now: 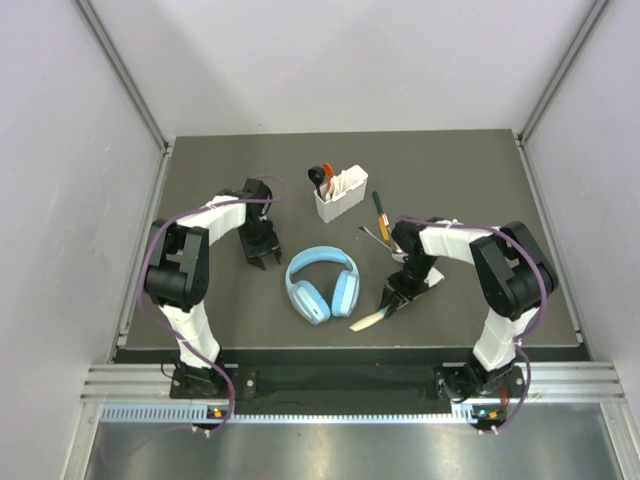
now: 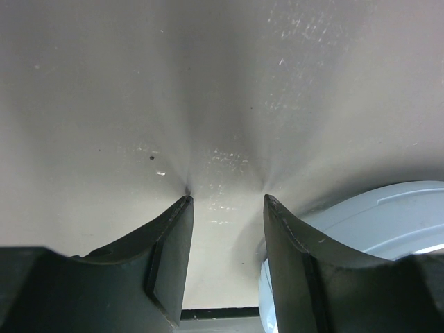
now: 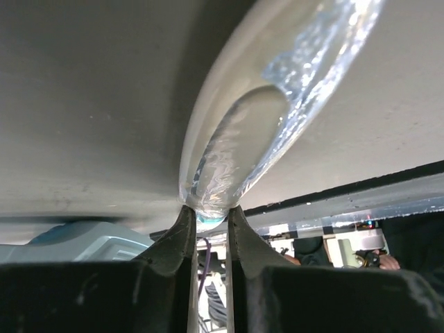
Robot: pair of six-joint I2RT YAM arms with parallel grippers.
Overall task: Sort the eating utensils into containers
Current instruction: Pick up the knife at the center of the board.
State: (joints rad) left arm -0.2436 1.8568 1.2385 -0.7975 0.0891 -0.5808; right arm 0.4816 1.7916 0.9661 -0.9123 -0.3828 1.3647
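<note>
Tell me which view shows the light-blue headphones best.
Top external: it shows the headphones whole, band and both earcups. Left wrist catches only part of the headband at lower right; right wrist only a blue sliver at lower left.

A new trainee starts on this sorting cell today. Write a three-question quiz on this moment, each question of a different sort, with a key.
1. True or false: the left tool is shut on the light-blue headphones.
2. What does the right tool pinch? A) a chopstick B) a plastic spoon in clear wrap C) a glass cup
3. Fill in: the orange-red spoon stands in the white ____.
Key: 1 false, it is open and empty, beside the headphones. 2 B. 3 caddy.
</note>
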